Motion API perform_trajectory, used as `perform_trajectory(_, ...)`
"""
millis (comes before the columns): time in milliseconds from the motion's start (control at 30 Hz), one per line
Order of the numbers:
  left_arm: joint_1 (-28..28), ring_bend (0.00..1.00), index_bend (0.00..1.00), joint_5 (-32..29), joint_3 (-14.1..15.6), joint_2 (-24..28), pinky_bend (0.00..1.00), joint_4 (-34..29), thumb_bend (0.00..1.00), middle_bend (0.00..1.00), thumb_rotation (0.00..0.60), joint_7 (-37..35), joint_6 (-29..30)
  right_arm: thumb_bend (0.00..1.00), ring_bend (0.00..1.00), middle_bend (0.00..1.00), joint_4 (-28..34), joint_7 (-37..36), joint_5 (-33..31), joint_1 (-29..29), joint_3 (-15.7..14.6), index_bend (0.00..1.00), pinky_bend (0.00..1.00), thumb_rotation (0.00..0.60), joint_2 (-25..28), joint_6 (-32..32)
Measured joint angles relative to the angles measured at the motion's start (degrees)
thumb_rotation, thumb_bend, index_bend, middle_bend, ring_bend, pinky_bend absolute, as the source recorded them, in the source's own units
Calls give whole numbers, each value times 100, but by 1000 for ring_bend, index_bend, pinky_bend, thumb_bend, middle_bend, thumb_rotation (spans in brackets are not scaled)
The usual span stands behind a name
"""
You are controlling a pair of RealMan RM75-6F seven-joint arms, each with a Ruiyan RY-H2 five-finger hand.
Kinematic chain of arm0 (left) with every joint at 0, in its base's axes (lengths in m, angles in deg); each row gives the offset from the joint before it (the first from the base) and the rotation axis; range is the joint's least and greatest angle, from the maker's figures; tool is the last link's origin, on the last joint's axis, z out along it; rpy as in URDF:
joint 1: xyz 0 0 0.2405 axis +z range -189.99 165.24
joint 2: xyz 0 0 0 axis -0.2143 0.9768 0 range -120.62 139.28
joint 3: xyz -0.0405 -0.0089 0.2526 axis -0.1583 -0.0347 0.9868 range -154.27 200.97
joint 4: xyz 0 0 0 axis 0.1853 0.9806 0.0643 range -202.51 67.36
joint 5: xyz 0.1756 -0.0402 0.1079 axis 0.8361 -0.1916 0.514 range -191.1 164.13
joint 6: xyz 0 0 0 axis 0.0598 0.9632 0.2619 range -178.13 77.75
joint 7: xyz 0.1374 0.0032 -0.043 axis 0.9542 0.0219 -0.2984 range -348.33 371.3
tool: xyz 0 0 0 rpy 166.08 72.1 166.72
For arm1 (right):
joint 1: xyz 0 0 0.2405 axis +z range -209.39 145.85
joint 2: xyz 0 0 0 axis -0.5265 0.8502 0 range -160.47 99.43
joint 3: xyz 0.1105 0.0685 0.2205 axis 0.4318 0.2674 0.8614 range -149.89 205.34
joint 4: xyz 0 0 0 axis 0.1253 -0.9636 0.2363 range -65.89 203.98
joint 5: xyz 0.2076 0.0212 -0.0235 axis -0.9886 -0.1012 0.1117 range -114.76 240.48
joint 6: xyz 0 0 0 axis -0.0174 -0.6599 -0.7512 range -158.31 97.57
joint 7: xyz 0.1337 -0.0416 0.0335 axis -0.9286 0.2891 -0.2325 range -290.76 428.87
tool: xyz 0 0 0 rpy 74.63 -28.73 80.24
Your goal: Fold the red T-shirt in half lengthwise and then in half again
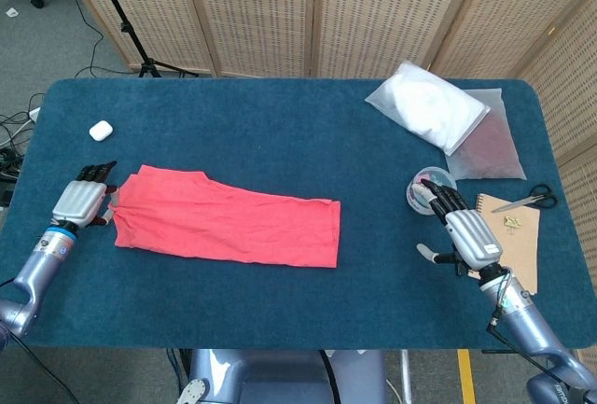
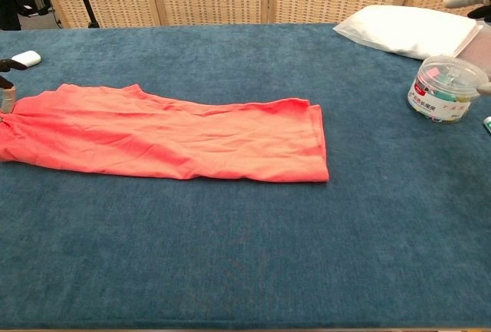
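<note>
The red T-shirt (image 1: 224,227) lies folded into a long band on the blue table (image 1: 280,133), left of centre; in the chest view the T-shirt (image 2: 169,134) runs off the left edge. My left hand (image 1: 82,203) pinches the shirt's left end near the table's left edge. Only its fingertips (image 2: 8,90) show in the chest view. My right hand (image 1: 464,231) hovers far to the right, fingers apart, holding nothing, well away from the shirt.
A white earbud case (image 1: 101,130) sits back left. At the right are a clear jar of clips (image 1: 427,189), a bag of white stuff (image 1: 427,105), a frosted pouch (image 1: 490,147), a notebook (image 1: 518,236) and scissors (image 1: 525,202).
</note>
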State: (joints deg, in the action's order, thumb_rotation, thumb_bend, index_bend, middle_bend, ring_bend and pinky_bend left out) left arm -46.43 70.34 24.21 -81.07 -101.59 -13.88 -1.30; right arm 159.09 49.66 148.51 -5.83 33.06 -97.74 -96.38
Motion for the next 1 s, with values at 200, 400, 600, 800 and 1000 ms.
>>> perform_trajectory(200, 114, 0, 754, -44, 63, -113, 0, 765, 482, 0, 600, -334, -353, 311, 0, 0, 5, 49, -16, 6, -2, 0, 0, 600, -16, 19)
perform_trajectory(400, 155, 0, 754, -64, 68, -385, 0, 1541, 482, 0, 600, -675, -661, 311, 0, 0, 7, 57, -47, 13, 10, 0, 0, 600, -21, 39)
perform_trajectory(600, 171, 0, 754, 73, 68, -413, 0, 1514, 484, 0, 600, -1002, -36, 311, 0, 0, 26, -1, -37, 1, 17, 0, 0, 600, 15, 12)
perform_trajectory(800, 184, 0, 754, 339, 49, -235, 0, 1001, 482, 0, 600, -1146, 1442, 311, 0, 0, 46, -102, 0, -7, 19, 0, 0, 600, 64, -16)
perform_trajectory(1000, 76, 0, 754, 612, -2, 133, 0, -265, 480, 0, 600, -776, 2273, 311, 0, 0, 61, -212, 34, -19, 15, 0, 0, 600, 113, -37)
